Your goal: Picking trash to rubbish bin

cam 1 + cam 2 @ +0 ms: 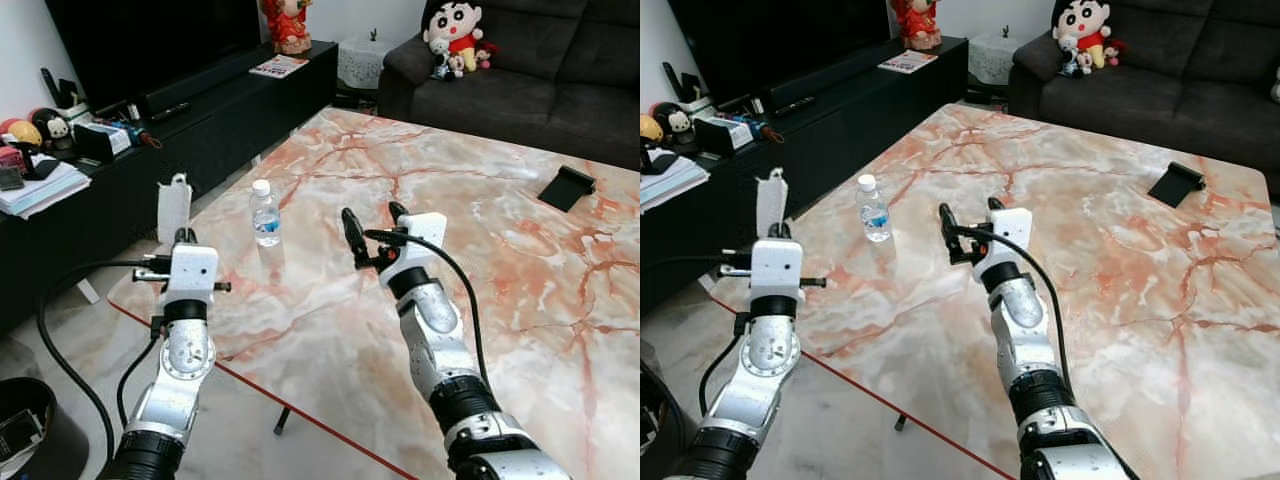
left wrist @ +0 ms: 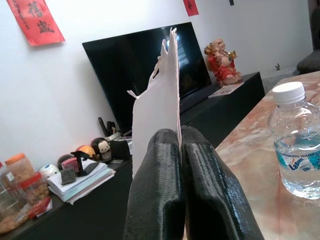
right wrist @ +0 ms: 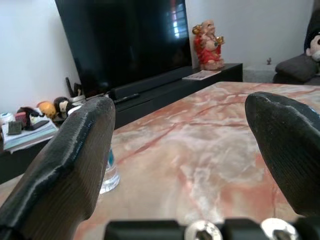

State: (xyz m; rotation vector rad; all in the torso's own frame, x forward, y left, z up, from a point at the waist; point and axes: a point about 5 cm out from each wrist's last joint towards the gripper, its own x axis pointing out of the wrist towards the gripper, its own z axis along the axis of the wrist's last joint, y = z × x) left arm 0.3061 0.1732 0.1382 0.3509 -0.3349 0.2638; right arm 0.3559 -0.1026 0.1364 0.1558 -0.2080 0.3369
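Observation:
A torn white scrap of paper (image 1: 174, 206) stands upright, pinched in my left gripper (image 1: 184, 237), which is held up beside the left edge of the marble table (image 1: 480, 290). In the left wrist view the paper (image 2: 158, 105) rises from between the shut fingers (image 2: 156, 195). A small clear water bottle (image 1: 265, 213) with a white cap stands upright on the table near that edge. To the right of the bottle, my right gripper (image 1: 374, 225) hovers above the table, open, with nothing between its fingers (image 3: 75, 165).
A black TV cabinet (image 1: 200, 130) with clutter runs along the left. A dark bin (image 1: 30, 430) sits on the floor at the bottom left. A black object (image 1: 566, 187) lies on the table's far right. A dark sofa (image 1: 530, 70) with plush toys stands behind.

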